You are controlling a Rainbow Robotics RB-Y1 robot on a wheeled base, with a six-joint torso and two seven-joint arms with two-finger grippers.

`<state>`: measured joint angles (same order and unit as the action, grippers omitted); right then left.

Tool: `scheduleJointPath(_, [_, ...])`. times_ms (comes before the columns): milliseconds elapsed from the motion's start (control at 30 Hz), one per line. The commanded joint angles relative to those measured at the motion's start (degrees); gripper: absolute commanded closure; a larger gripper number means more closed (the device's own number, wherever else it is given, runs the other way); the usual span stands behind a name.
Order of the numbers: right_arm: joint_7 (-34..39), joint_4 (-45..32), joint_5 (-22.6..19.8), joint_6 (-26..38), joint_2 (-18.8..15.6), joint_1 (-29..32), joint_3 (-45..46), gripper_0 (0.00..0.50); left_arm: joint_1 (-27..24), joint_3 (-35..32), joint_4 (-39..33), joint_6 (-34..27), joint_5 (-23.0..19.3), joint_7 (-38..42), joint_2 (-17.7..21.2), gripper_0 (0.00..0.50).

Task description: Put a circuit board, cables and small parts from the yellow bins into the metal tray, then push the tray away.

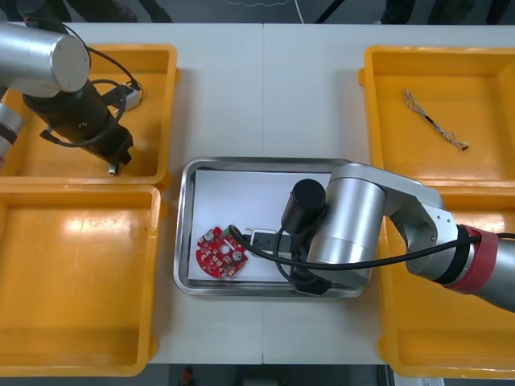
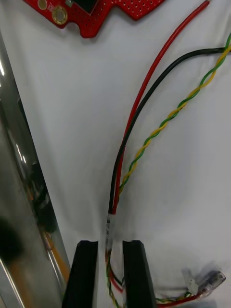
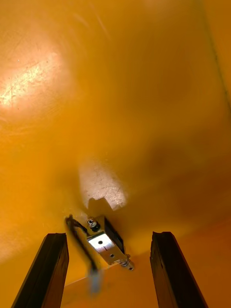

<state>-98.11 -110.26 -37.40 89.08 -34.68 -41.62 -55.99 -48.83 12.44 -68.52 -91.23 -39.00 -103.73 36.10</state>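
The metal tray (image 1: 183, 227), white inside, holds a round red circuit board (image 1: 219, 253) near its front left. My right gripper (image 2: 109, 275) is low over the tray floor, opening around a cable bundle (image 2: 144, 120) of red, black and twisted yellow-green wires that runs toward the board (image 2: 91, 12). A small connector (image 2: 207, 281) lies beside the fingers. My left gripper (image 3: 108, 272) hangs open in the far left yellow bin (image 1: 157, 60), its fingers either side of a small metal part (image 3: 107, 242) with a black lead.
The tray's shiny wall (image 2: 19, 202) stands close beside the right fingers. A twisted cable (image 1: 434, 122) lies in the far right bin (image 1: 378, 88). The near left bin (image 1: 80, 265) is bare, and the right arm (image 1: 362, 221) covers the tray's right half.
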Motion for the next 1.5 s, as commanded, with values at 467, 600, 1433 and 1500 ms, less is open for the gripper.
scheduleJointPath(467, [1.78, -2.86, -0.22, 2.06, -0.3, -0.3, 5.63, 0.0, -2.94, 0.31, 4.01, 2.02, -0.38, -4.81, 1.51, 0.0])
scheduleJointPath(600, [1.69, -4.53, -0.22, 4.52, 0.4, -0.3, 8.26, 0.0, -2.94, 0.31, 5.24, 2.99, -0.46, -4.81, 1.51, 0.0])
scheduleJointPath(1433, [2.13, -15.6, -0.92, 20.92, 1.55, -0.3, 33.75, 0.0, -3.91, -3.73, 3.04, 2.02, -1.34, -4.46, 1.6, 0.5])
scheduleJointPath(1500, [2.31, -15.6, -1.28, 20.92, 0.32, -0.04, 35.07, 0.0, -4.44, -4.26, 1.73, 1.93, -1.17, -4.28, 1.6, 0.499])
